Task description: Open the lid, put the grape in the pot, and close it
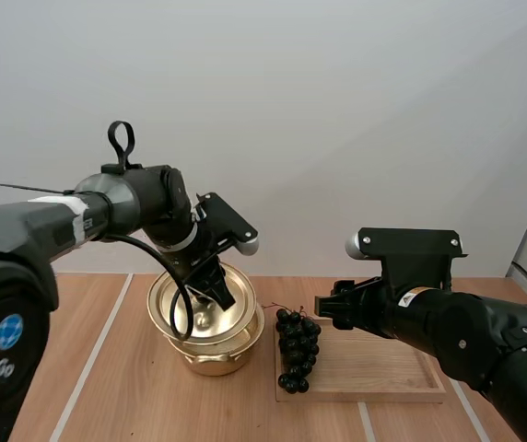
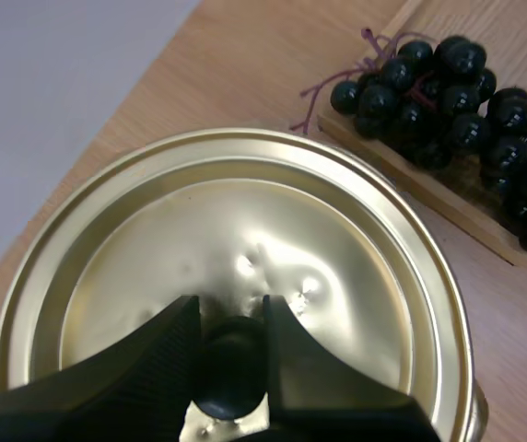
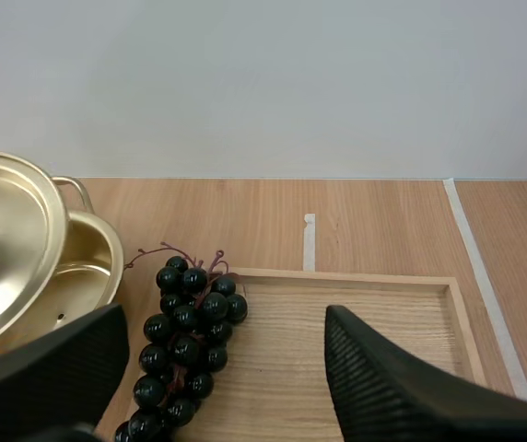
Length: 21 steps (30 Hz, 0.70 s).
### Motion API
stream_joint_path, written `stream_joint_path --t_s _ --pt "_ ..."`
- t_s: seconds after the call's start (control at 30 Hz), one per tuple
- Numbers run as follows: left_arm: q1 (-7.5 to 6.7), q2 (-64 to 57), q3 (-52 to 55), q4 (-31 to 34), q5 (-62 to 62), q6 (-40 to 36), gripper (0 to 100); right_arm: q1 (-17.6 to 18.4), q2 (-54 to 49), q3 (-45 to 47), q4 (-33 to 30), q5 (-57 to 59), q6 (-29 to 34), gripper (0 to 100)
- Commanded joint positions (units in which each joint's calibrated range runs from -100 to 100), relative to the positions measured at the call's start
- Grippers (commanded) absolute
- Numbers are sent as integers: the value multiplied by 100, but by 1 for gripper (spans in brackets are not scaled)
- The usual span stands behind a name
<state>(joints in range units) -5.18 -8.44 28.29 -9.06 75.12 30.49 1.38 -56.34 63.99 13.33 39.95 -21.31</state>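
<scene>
Pinching the lid's knob [image 2: 231, 368], the left tool [image 2: 229, 304] hangs over the wooden table [image 1: 116, 368]; right tool [image 3: 225, 315] spread.

The round gold metal lid [image 2: 245, 230] gleams brassy yellow with pale highlights; its round knob [image 2: 231, 368] is black. The gold metal pot [image 1: 213, 357] matches it. The glossy black grape bunch [image 3: 185, 331] has a reddish-brown stem. The pale wooden tray [image 3: 282, 359] and light-brown table [image 3: 245, 212] show fine grain, the table white stripes [image 3: 478, 267].

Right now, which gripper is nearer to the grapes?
Right. The right gripper is open beside the grapes, over the tray; the left gripper holds the lid over the pot.
</scene>
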Motion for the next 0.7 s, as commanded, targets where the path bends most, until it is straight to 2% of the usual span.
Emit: stream_joint_path --t_s 0.0,0.07,0.17,0.2,0.23,0.3,0.4,0.67 --pt "1 -597 -65 123 42 -217 0 8 -23 -37 46 -153 -227 100" --pt "1 -868 -229 160 42 -412 0 8 -23 -37 354 -167 -587 100" --pt "1 -1343 -695 206 42 -674 0 8 -23 -37 1267 -78 -1492 100" --pt "1 -1426 -802 206 42 -713 0 8 -23 -37 1398 -34 -1621 100" --pt "1 -1615 -1024 217 42 -788 0 8 -23 -37 1867 102 -2081 100" --pt "1 -1834 -1387 255 42 -919 0 8 0 -37 2448 389 -2611 100" --pt "1 -2128 -2077 416 42 -1131 0 8 0 -37 2788 664 -2888 100" --pt "1 -2446 -3386 509 346 -1219 0 8 0 -37 2923 723 -2898 100"
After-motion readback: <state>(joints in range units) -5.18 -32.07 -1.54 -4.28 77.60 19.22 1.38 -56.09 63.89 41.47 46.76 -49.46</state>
